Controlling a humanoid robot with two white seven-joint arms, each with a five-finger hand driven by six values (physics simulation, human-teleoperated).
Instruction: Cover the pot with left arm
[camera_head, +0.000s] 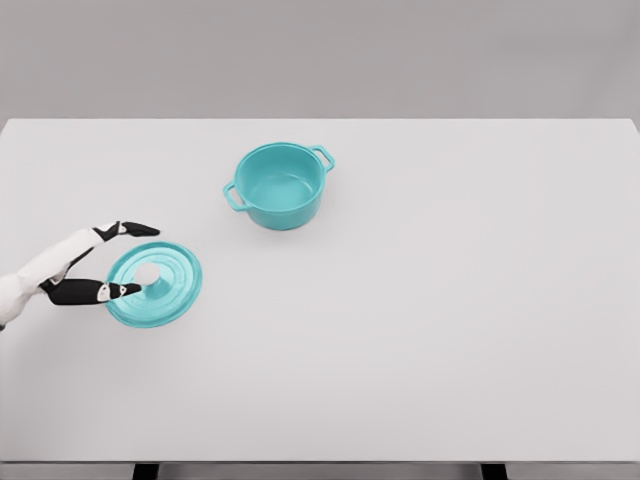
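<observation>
Plain grey wall behind, and a big white table (450, 330) taking up pretty much the whole shot. One teal pot (280, 186), two side handles, sits uncovered a bit left of center toward the back. One matching teal lid (155, 284) lies flat near the left edge, well apart from the pot. The left robot hand (112, 262) is right at the lid's left rim, fingers spread apart, one above and one over the rim, not clamped on anything. No logos or text anywhere.
</observation>
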